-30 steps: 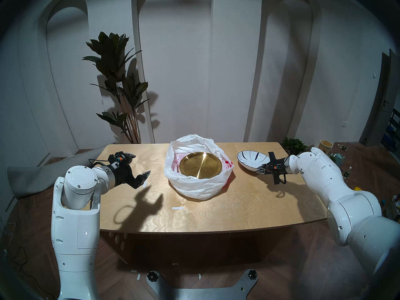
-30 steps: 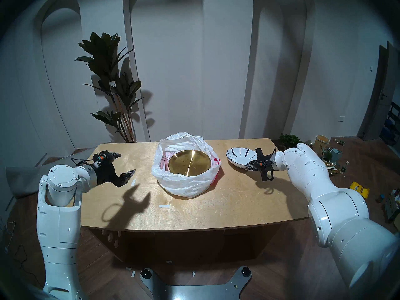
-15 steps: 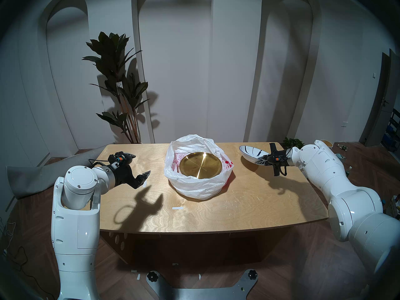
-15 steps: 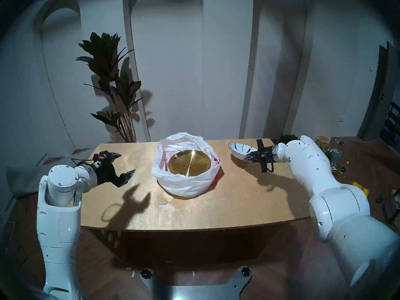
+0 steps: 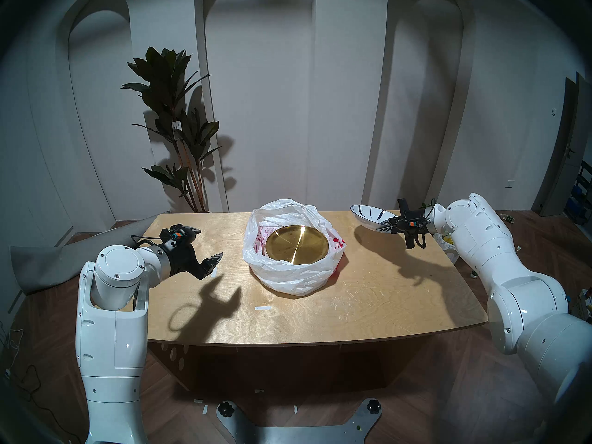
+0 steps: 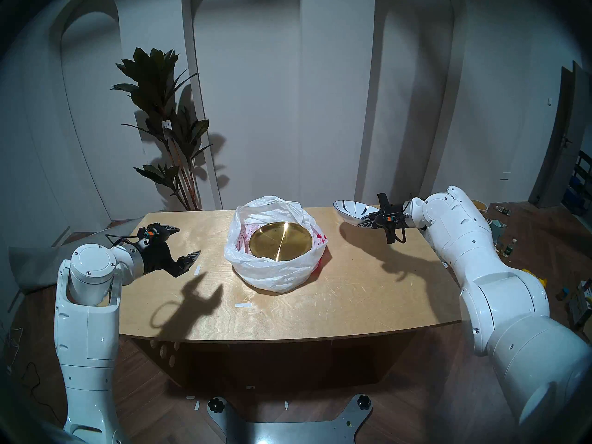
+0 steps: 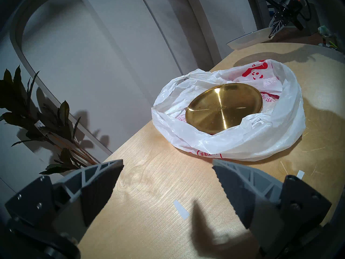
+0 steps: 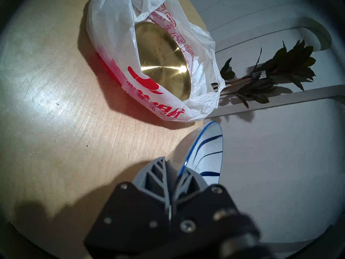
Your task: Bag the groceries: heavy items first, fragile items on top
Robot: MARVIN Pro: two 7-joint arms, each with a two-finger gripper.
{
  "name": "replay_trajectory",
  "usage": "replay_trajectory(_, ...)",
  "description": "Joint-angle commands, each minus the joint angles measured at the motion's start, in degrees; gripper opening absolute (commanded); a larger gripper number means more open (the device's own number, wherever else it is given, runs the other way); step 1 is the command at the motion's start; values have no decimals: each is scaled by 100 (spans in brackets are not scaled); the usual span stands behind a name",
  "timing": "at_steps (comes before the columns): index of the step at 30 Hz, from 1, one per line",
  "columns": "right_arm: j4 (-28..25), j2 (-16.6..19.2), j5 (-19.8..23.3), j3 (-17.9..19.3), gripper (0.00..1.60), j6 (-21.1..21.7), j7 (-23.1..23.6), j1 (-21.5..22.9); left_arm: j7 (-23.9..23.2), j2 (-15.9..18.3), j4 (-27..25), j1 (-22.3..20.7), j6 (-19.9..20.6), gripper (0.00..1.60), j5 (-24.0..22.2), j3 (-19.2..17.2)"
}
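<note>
A crinkled white plastic bag [image 5: 293, 267] printed in red is seen spread open at the middle of the tabletop [image 5: 368, 305], its mouth upward. A round, shiny gold metal tray [image 5: 297, 244] is laid flat inside it. To its right, a white ceramic bowl [image 5: 371, 216] with dark radiating stripes is held tilted above the tabletop, gripped by its rim in the right pincer [image 5: 388, 226].

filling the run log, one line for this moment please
right claw holds bowl above table | tray in bag | left claw open
</note>
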Motion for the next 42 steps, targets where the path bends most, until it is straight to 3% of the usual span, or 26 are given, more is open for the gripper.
replay_trajectory(1,-584,-451,87,-73,0,-53,61,564,10,-2,-67,-49,-9,160,-8,7)
replay_trajectory(9,-1022,-964,144,-362,0,-9,357,737,10,1,-62,-49,-12,160,-13,8)
replay_trajectory(16,-1294,-1389,227,-592,0,191,512,546,12,1,-68,-49,-12,160,-14,8)
replay_trajectory(26,-1656,-1621,354,-704,0,1196,955,19,23,-4,-87,-43,-1,160,-9,11)
replay_trajectory(42,-367,-2278,-368,-1094,0,1526,271,308,28,1,-80,-43,-6,160,-17,12)
